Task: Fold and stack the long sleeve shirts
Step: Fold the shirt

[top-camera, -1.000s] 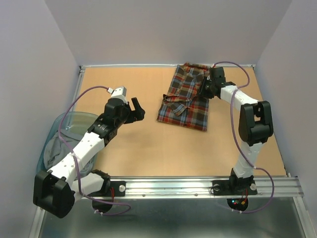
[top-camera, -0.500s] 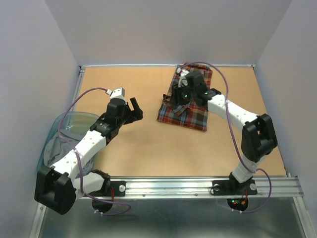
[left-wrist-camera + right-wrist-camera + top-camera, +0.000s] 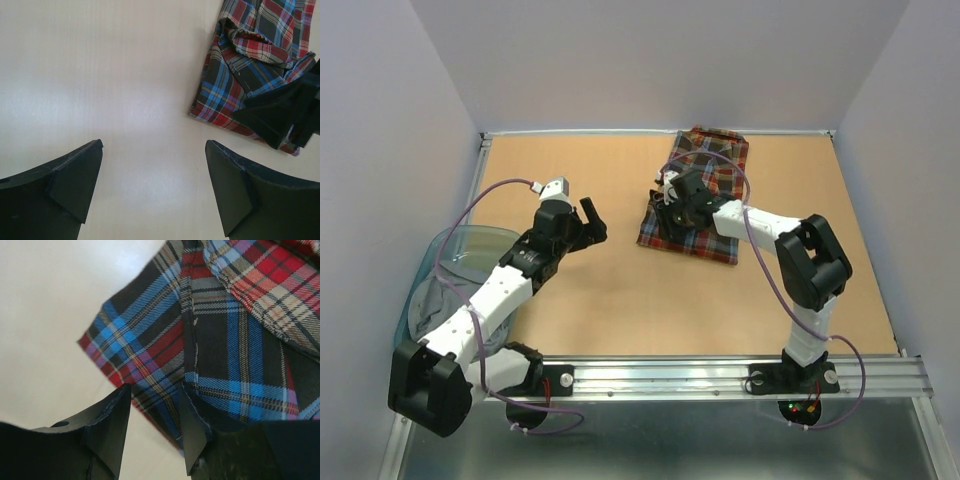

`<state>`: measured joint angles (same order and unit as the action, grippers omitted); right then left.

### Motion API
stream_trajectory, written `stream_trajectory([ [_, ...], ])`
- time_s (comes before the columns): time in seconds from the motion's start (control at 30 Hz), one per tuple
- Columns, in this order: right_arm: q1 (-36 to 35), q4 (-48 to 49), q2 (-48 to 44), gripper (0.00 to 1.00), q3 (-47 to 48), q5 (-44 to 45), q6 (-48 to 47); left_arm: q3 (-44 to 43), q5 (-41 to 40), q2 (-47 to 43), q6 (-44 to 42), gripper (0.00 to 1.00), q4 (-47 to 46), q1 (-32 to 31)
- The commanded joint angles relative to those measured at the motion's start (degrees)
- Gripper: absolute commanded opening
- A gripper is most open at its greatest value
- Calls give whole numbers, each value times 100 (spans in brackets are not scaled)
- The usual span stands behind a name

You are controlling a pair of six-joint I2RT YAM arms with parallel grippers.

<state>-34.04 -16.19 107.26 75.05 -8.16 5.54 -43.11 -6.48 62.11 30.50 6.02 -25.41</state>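
The folded red, navy and brown plaid flannel shirt [image 3: 692, 238] lies just right of the middle of the tan wooden surface [image 3: 570, 300], its long axis running from the back edge toward me. My right pincer [image 3: 670, 200] sits low over its left edge near the front corner, half spread, clamping nothing I can see. The left pincer [image 3: 592, 215], spread wide and empty, hovers well left of the shirt, so the right arm is nearer.

Plaid shirt [image 3: 225, 340] partly behind right gripper [image 3: 153, 400] (top and right beyond frame)
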Motion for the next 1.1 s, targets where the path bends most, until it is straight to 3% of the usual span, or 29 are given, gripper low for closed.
stream_trajectory([
  [0.0,20,107,294,48,273,788,-369,66,-213,-322,0,95,92,-8],
  [0.37,477,116,602,48,1151,2081,-852,259,-319,-805,123,95,382,-8],
  [0.73,1172,116,1201,49,2286,2407,-1081,321,-266,-885,149,95,470,-8],
  [0.93,997,124,305,53,1549,1669,-1248,312,-108,-569,96,95,268,-8],
  [1.07,628,124,-301,64,882,1564,-1652,172,41,-104,44,95,75,-8],
])
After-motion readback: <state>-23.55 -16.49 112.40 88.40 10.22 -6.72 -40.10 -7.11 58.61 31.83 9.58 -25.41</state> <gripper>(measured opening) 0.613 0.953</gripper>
